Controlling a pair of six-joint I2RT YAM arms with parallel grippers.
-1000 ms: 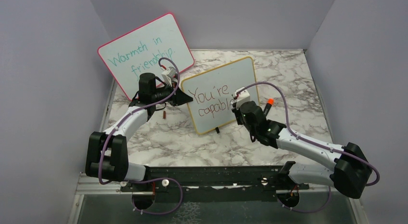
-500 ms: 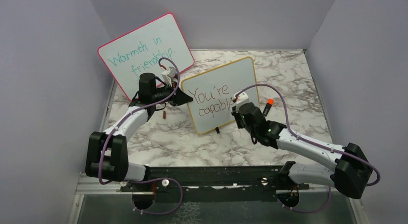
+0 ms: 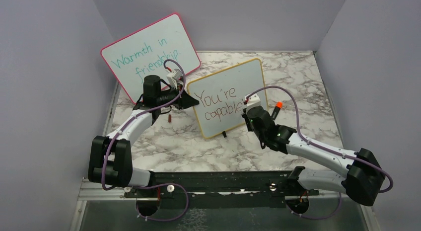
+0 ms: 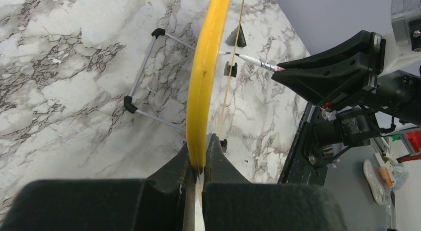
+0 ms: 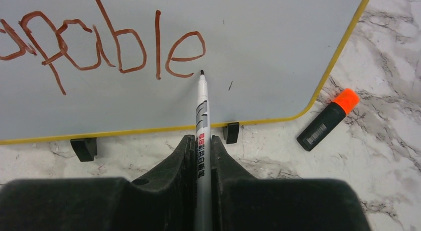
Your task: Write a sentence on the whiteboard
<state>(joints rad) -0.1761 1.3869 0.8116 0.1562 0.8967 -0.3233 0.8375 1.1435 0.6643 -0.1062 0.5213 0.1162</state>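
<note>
Left pincer (image 4: 200, 164): closed flat on the yellow frame of the whiteboard (image 4: 206, 67), at the board's left edge as seen from above. Gripped nothing else.

Right pincer (image 5: 202, 144): shut around the barrel of a white marker (image 5: 202, 107), in front of the whiteboard and low on its right half. Aimed the marker's dark tip at the white face, just beside the tail of the last "e"; could not tell whether tip and face touched.

Whiteboard: stood nearly upright on the marble table (image 3: 298, 82), on small black feet (image 5: 83, 147), between the two arms. Leaned back towards a wire stand (image 4: 144, 82) behind it.

Sentence (image 3: 218, 104): read "You're capable" in red-brown, in two lines across the left and middle of the whiteboard.

Also shown: an orange-capped marker (image 5: 327, 119), flat on the table just beyond the whiteboard's lower right corner; a pink-framed board (image 3: 149, 52) with teal writing, behind and left of the whiteboard; a small dark red piece (image 3: 169, 118) on the table, left of the whiteboard.
</note>
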